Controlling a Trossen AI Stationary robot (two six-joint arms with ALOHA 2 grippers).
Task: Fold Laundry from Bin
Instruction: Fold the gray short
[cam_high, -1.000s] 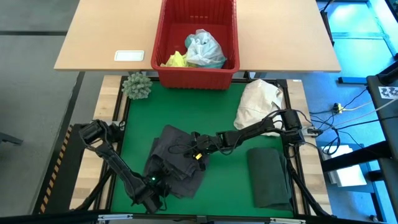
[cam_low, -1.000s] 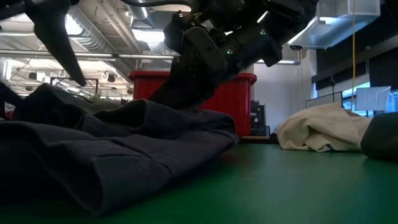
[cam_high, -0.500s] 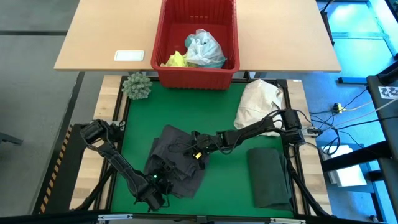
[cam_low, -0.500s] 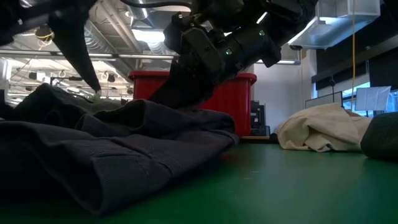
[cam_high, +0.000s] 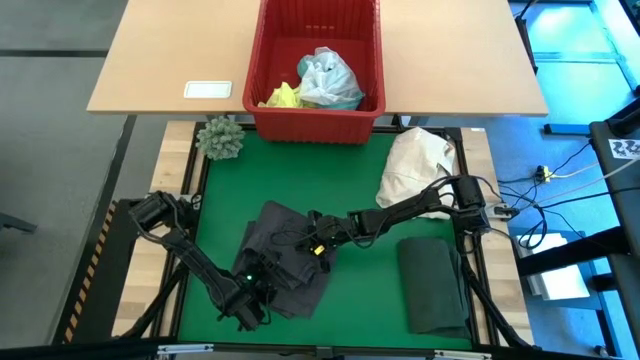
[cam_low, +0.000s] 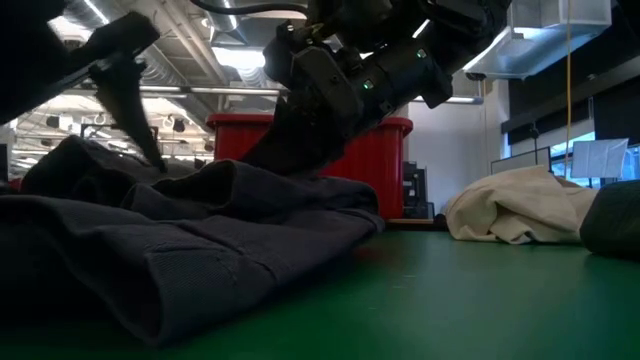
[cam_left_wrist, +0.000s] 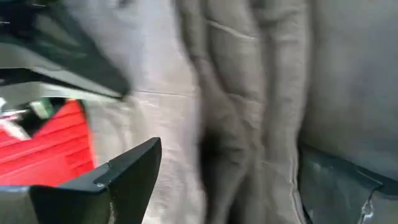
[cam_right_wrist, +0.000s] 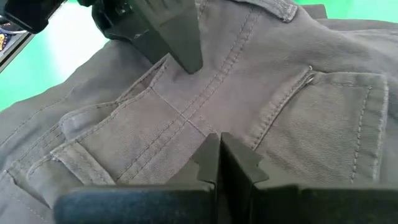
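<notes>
The grey garment (cam_high: 283, 255) lies rumpled on the green surface (cam_high: 360, 180), near-left; the right end effector (cam_high: 318, 244) presses it, clenched; the left end effector (cam_high: 250, 300), released, should pinch the near edge squarely; smooth before folding.

**Left gripper spreads and climbs onto the grey garment**

The left gripper (cam_high: 250, 298) now sits further up over the near edge of the grey garment (cam_high: 285, 255), having moved away from the counter's front edge. Its fingers (cam_low: 125, 95), narrower a second ago, now stand wide apart, one lower against the cloth in the low view.
</notes>
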